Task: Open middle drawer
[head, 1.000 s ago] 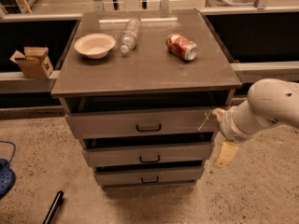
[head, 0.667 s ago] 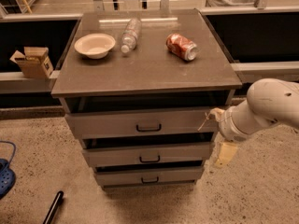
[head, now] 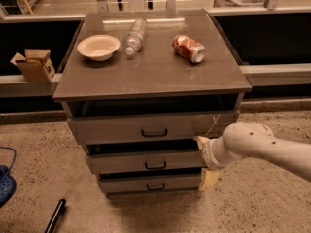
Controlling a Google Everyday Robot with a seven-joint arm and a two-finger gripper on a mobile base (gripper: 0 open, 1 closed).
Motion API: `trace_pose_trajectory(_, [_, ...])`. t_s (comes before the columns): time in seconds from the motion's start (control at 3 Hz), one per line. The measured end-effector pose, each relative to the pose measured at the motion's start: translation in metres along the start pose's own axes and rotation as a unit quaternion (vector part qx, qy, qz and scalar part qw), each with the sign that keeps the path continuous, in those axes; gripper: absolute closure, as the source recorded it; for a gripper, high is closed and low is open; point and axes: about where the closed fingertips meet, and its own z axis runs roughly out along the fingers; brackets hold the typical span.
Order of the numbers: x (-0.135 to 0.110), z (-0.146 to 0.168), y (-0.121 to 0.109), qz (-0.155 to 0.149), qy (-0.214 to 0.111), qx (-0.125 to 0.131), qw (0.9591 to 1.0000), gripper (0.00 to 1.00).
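The middle drawer (head: 141,162) is the plain grey front between two others in the cabinet, with a small black bar handle (head: 155,165). A dark gap shows above it. The top drawer (head: 121,128) has a pale scratch (head: 214,125) at its right, and the bottom drawer (head: 146,184) is the smallest. My gripper (head: 204,159) comes in from the right on a white arm (head: 262,147). It is at the right end of the middle drawer front. Its pale fingers (head: 210,179) are spread one above the other, open and empty.
On the cabinet top (head: 155,76) lie a white bowl (head: 98,46), a clear plastic bottle (head: 135,36) and a red can (head: 189,48) on its side. A cardboard box (head: 34,64) sits on the left ledge. A black stick (head: 54,216) and a blue object (head: 6,184) lie on the floor at the left.
My gripper has moved left and down, from beside the top drawer's right end to the middle drawer's right end. The drawers have not moved.
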Motion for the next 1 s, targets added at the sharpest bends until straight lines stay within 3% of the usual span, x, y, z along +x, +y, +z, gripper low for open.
trace_pose_trajectory(0.33, [0.001, 0.012, -0.002, -0.001, 0.004, 0.000, 1.0000, 0.00])
trace_pose_trajectory(0.67, [0.014, 0.056, -0.004, -0.022, 0.014, -0.005, 0.9997, 0.00])
trace_pose_trajectory(1.0, [0.024, 0.095, -0.005, -0.039, -0.005, -0.008, 0.9992, 0.00])
